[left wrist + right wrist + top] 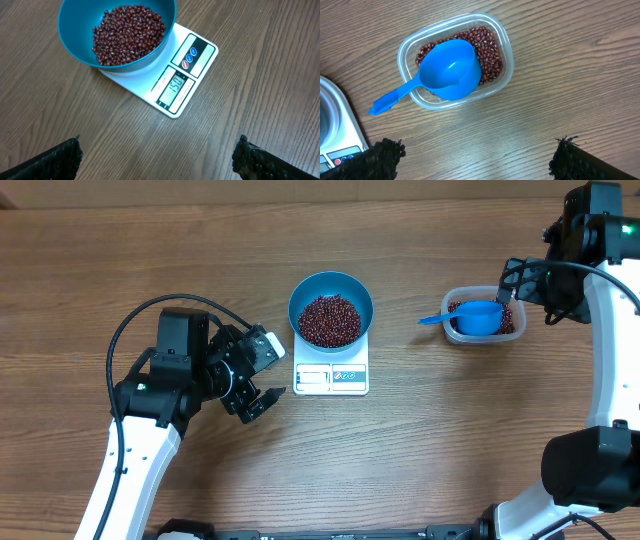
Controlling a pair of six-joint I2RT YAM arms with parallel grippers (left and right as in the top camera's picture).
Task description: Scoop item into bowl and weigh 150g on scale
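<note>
Both my grippers stand wide open, holding nothing. The bowl [331, 281] of beans [331, 320] sits on the scale [331, 378], at 2 o'clock from my left gripper [268, 370]. The scoop [476, 318] lies in the tub [516, 325], handle toward 9 o'clock, at 7 o'clock from my right gripper [508, 288], the nearer one.

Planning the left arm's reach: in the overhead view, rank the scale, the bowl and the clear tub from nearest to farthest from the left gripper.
1. The scale, just right of the left gripper.
2. The bowl, atop the scale, farther back.
3. The clear tub, far right.
</note>
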